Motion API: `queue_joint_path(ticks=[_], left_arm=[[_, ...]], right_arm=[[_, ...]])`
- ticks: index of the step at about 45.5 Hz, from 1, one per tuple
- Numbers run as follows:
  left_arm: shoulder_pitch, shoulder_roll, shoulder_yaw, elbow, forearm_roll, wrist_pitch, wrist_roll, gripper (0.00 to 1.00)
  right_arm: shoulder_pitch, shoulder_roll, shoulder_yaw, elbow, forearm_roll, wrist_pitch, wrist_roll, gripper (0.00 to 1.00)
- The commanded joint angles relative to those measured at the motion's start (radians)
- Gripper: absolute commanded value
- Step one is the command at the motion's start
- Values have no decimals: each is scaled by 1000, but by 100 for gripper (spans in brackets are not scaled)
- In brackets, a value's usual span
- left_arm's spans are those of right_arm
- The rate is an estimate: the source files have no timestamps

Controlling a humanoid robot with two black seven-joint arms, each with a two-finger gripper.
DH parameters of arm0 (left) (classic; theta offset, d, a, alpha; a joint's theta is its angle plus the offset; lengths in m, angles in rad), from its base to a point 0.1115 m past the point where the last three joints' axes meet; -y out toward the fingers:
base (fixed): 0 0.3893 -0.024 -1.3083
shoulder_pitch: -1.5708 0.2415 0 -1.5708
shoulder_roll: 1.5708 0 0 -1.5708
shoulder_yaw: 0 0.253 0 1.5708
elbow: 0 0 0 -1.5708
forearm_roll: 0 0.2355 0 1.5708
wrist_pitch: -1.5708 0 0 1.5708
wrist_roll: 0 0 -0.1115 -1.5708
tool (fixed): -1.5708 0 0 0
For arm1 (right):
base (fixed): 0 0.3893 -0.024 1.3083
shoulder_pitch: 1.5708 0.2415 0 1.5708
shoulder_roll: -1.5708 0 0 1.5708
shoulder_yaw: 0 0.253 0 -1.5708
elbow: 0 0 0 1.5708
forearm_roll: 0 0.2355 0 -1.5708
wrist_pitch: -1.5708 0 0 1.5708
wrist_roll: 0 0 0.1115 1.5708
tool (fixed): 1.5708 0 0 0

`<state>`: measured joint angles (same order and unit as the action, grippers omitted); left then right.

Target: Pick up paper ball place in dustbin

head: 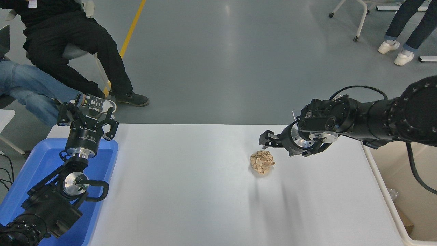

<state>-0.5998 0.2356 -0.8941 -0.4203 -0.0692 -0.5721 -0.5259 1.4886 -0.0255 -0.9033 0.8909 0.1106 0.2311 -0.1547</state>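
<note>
Right gripper [269, 140] is hovering just beyond the paper ball [262, 162], jaw state unclear; dustbin [392, 208] sitting right of the ball; left gripper [87, 118] is resting far left, jaws spread.

Bright, even overhead light; pale glare streaks the grey floor [232, 51] beyond my jaws. Soft shadows of my right arm fall on the white table [205, 191] below. Everything is sharp.

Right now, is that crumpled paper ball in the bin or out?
Out. The paper ball lies on the white table, left of the cream dustbin; nothing holds it.
</note>
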Motion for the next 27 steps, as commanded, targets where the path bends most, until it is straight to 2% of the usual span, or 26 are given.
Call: queue_joint_path(ticks=[1, 15, 27], left_arm=[[0, 1, 0, 0, 0, 0, 0, 99], [0, -1, 0, 0, 0, 0, 0, 99], [0, -1, 0, 0, 0, 0, 0, 99]], right_arm=[[-131, 26, 84, -147, 0, -29, -3, 90], [-246, 26, 73, -274, -3, -91, -3, 90], [-275, 26, 96, -285, -25, -98, -5, 88]])
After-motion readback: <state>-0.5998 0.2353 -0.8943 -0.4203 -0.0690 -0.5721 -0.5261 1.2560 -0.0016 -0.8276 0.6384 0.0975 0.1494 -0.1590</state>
